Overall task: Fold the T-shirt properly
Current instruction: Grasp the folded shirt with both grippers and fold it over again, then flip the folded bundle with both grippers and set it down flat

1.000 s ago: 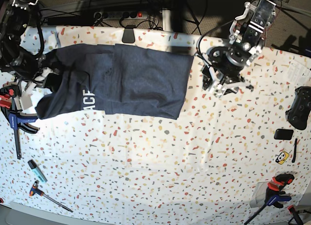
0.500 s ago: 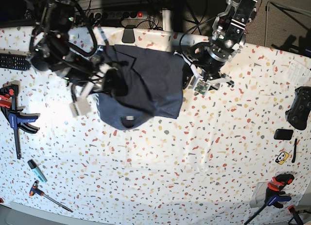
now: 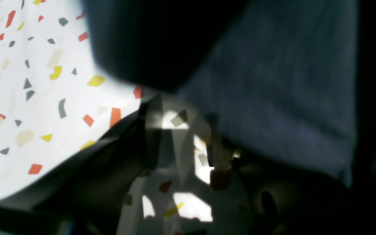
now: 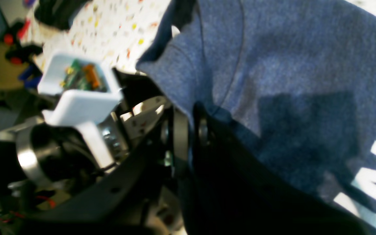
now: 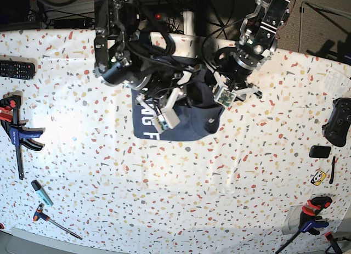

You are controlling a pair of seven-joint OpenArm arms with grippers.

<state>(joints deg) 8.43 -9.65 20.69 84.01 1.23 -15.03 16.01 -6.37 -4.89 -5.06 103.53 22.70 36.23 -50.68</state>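
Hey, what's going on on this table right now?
A two-armed robot is partway through folding a navy T-shirt on a speckled table. The right gripper sits over the shirt's middle with cloth bunched around it, white lettering showing at the shirt's edge. The left gripper is at the shirt's other edge, jaws apart, holding nothing I can make out. The shirt is a rumpled bundle, not yet neatly folded.

Both hands' fingers show; wrist views blurred.

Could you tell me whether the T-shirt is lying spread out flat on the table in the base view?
No, the T-shirt is bunched into a compact heap between the two arms, with part of its white lettering showing at its left edge.
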